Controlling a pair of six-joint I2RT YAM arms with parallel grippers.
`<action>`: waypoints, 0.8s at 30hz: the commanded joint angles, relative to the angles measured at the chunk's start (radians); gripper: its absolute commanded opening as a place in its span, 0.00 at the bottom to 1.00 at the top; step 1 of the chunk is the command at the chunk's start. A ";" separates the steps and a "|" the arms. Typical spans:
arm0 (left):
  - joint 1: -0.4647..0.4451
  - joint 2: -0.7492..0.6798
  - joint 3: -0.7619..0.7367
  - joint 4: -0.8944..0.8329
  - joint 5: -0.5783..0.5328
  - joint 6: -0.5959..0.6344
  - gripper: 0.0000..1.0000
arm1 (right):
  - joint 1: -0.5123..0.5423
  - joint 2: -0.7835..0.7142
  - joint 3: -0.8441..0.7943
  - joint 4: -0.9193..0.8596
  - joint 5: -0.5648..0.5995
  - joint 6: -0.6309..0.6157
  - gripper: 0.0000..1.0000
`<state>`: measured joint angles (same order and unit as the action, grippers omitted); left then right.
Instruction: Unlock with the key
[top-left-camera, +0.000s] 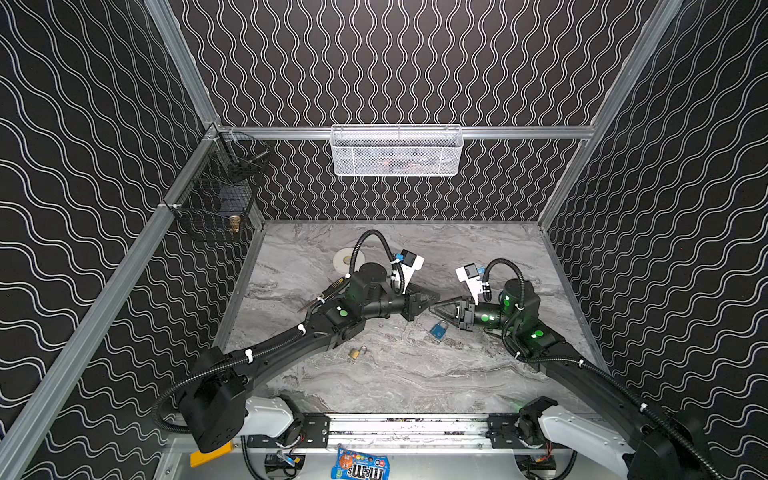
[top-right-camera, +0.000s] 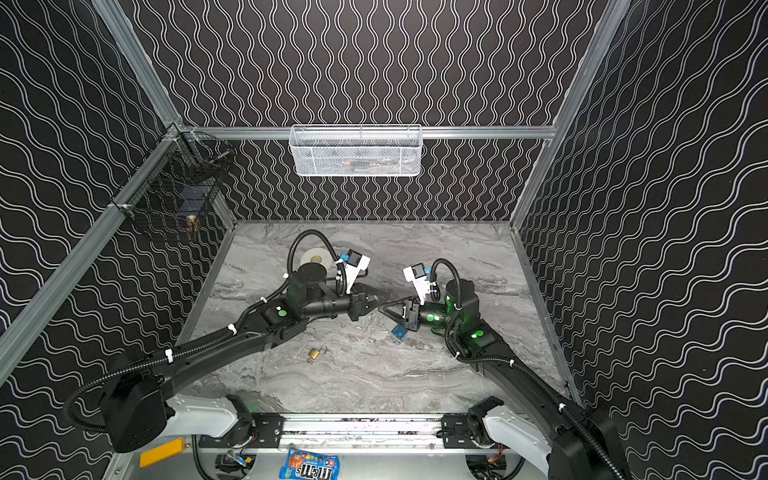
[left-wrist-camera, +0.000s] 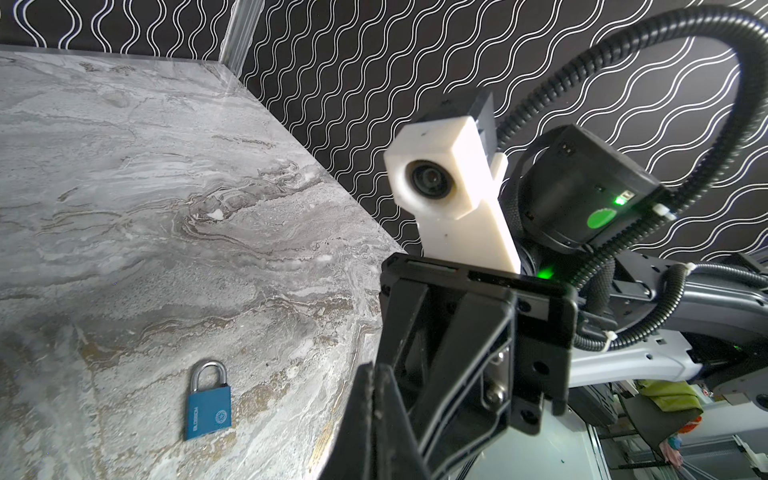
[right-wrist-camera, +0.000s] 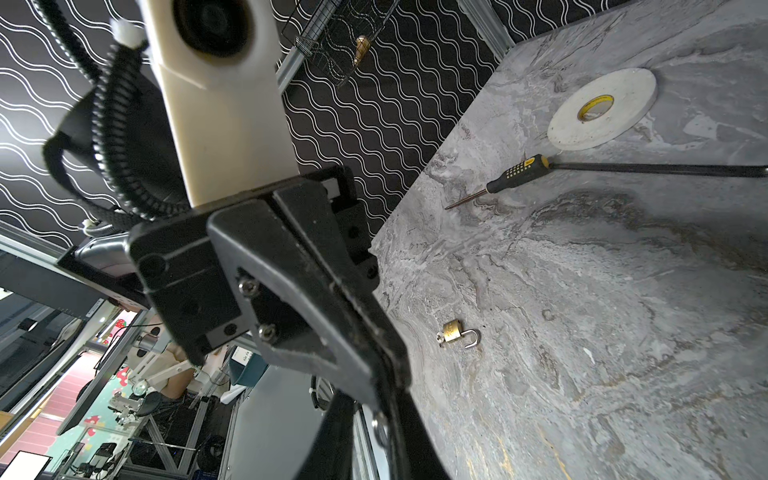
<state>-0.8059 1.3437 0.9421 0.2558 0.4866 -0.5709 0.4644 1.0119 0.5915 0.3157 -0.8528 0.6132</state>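
A brass padlock (top-left-camera: 354, 353) (top-right-camera: 314, 353) (right-wrist-camera: 454, 331) lies on the table with its shackle swung open. A small silvery key (right-wrist-camera: 440, 338) sticks out of its base. A blue padlock (top-left-camera: 438, 330) (top-right-camera: 399, 332) (left-wrist-camera: 208, 409) lies with its shackle closed, below my right gripper. Both grippers hover tip to tip above the table's middle. My left gripper (top-left-camera: 435, 296) (top-right-camera: 384, 297) (left-wrist-camera: 374, 382) is shut, and nothing shows between its fingers. My right gripper (top-left-camera: 432, 309) (top-right-camera: 380, 310) (right-wrist-camera: 370, 440) stands with a narrow gap. A small silvery piece (right-wrist-camera: 380, 428) shows in that gap; I cannot tell what it is.
A white tape roll (top-left-camera: 343, 259) (right-wrist-camera: 602, 110) and a black-handled screwdriver (top-left-camera: 328, 291) (right-wrist-camera: 517, 172) lie behind the left arm. A black wire basket (top-left-camera: 216, 199) hangs on the left wall and a white mesh basket (top-left-camera: 397, 151) on the back rail.
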 joint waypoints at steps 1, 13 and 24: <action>0.000 -0.003 -0.002 0.021 0.000 0.009 0.00 | 0.000 0.002 -0.002 0.085 -0.039 0.012 0.12; 0.000 -0.005 0.020 0.001 -0.001 0.023 0.05 | -0.004 -0.023 0.026 0.042 -0.016 0.007 0.00; 0.001 -0.064 0.068 -0.183 -0.255 0.042 0.58 | -0.066 -0.054 0.069 -0.252 0.094 -0.085 0.00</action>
<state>-0.8051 1.2888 1.0000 0.1555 0.3500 -0.5606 0.4244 0.9630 0.6460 0.1806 -0.8097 0.5797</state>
